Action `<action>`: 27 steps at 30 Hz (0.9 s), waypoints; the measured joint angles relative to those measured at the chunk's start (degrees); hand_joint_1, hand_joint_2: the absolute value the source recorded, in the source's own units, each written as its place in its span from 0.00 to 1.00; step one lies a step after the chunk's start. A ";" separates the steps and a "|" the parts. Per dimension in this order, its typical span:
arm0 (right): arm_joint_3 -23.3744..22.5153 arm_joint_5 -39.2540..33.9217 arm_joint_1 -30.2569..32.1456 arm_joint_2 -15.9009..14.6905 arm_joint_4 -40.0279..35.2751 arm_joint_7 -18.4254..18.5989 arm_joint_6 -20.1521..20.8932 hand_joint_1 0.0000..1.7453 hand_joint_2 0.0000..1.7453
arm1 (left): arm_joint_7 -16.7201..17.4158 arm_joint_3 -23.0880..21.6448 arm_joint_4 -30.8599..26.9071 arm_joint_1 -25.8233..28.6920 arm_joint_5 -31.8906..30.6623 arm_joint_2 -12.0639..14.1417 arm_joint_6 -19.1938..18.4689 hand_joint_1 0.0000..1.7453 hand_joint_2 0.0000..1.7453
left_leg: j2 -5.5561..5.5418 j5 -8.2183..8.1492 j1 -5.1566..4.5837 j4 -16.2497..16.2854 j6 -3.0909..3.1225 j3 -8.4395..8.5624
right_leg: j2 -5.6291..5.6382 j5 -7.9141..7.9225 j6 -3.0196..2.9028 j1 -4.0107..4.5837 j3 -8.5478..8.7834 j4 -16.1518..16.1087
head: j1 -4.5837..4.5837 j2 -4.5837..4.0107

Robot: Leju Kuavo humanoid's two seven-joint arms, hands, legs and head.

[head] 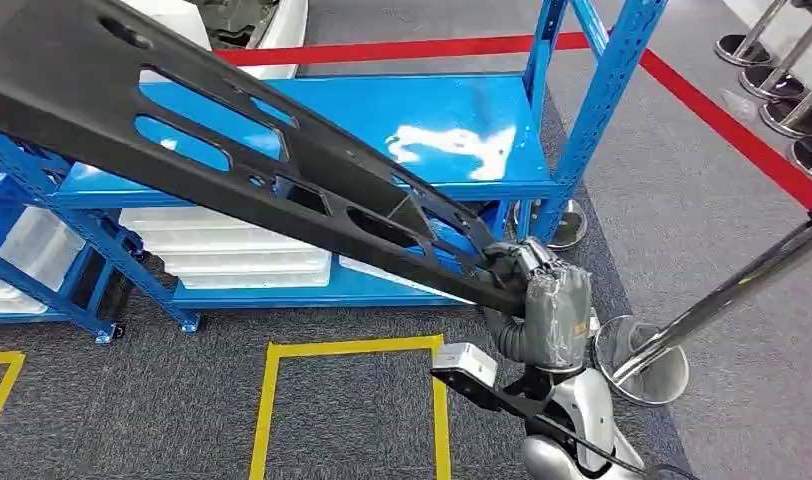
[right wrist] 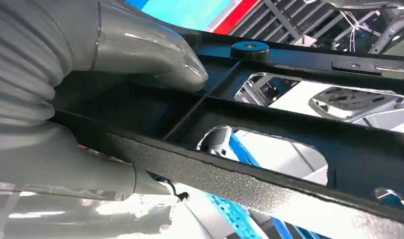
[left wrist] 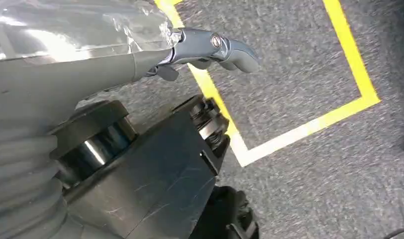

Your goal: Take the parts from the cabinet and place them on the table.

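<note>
A long black frame part (head: 232,150) with oval cut-outs runs slantwise from the upper left to the lower middle in the head view, in front of the blue cabinet (head: 582,110). My right hand (head: 537,285) grips its lower end. In the right wrist view the thumb (right wrist: 155,55) presses on one rib of the part (right wrist: 289,124) and the hand wraps the bar beneath. My left hand (left wrist: 200,45) hangs over the grey carpet with its thumb stretched out and nothing in it.
White trays (head: 232,250) lie on the cabinet's low shelf. A slanted metal pole (head: 732,290) and round stanchion bases (head: 642,360) stand at the right. A red barrier belt runs behind. Yellow tape squares (head: 352,348) mark the carpet in front.
</note>
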 joint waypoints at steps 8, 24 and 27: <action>0.02 0.00 0.01 0.00 0.00 0.22 0.15 1.00 1.00 | 0.00 0.00 0.24 -0.37 -0.13 -0.02 0.00 0.00 1.00 | -0.30 3.78 0.05 -17.94 0.99 13.57 | -0.05 3.11 2.66 -0.44 -5.46 3.37 | -0.85 0.00; 0.07 -0.37 0.02 -0.02 0.02 0.26 -0.07 1.00 1.00 | 0.11 0.02 0.33 -0.34 0.11 -0.13 -0.02 0.00 1.00 | 0.42 14.24 -0.17 -17.12 1.67 2.32 | 0.73 -5.98 1.78 0.32 6.92 -0.19 | 2.17 0.00; 0.07 -0.52 -0.03 0.02 0.11 0.26 -0.18 1.00 1.00 | 0.31 0.00 0.35 0.07 0.09 -0.11 -0.09 0.00 1.00 | 0.02 8.27 -0.09 -13.59 0.60 0.56 | 0.17 -3.46 -0.21 -0.30 4.74 -0.62 | 1.31 0.00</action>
